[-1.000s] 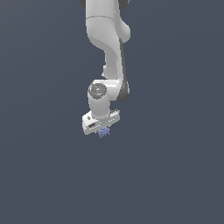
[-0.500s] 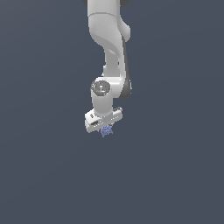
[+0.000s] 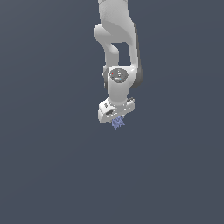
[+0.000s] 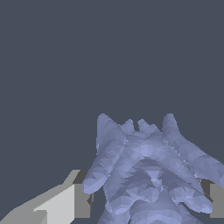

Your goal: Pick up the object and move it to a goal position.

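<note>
So the white end effector [image 3: 116, 119] points down from the arm [image 3: 117, 43] and it's clamped on the object [image 3: 117, 123], that little knobbly periwinkle-blue lump poking out under it. In the wrist view the object [image 4: 148, 170] fills the space between the fingers [image 4: 65, 203]. Just flat dark grey around it.

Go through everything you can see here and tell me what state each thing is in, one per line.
gripper: points downward, fingers on either side of the blue object, shut on it.
periwinkle-blue lumpy object: held between the two fingers, sticking out just below the gripper.
Panda arm: reaches down from the top of the exterior view.
</note>
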Controlling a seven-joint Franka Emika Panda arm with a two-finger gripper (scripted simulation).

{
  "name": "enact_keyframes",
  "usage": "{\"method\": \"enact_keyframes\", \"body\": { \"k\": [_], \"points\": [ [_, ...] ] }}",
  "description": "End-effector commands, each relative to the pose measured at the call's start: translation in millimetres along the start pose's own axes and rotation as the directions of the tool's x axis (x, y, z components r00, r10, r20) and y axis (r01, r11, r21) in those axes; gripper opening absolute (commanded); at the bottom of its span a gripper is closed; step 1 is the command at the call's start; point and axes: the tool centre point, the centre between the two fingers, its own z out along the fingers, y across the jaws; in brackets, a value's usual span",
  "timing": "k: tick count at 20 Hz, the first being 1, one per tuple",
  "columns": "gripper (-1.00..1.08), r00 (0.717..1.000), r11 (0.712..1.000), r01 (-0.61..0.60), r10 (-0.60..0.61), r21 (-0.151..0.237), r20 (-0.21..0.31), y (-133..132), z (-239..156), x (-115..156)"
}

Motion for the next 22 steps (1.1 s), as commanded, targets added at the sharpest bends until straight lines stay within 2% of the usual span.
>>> {"method": "enact_keyframes", "body": {
  "k": [1, 7, 12, 17, 22],
  "points": [
    [-1.0, 1.0, 1.0, 0.001, -0.001, -0.001, 0.0, -26.5, -11.2, -0.8],
    [-1.0, 1.0, 1.0, 0.001, -0.001, -0.001, 0.001, -82.1, -35.2, -1.6],
    [-1.0, 1.0, 1.0, 0.001, -0.001, -0.001, 0.0, -115.5, -50.0, -0.7],
    [-1.0, 1.0, 1.0, 0.001, -0.001, 0.0, 0.0, -131.1, -57.0, 0.2],
    [-1.0, 1.0, 1.0, 0.001, -0.001, 0.0, 0.0, -129.2, -56.3, 1.3]
  ]
}}
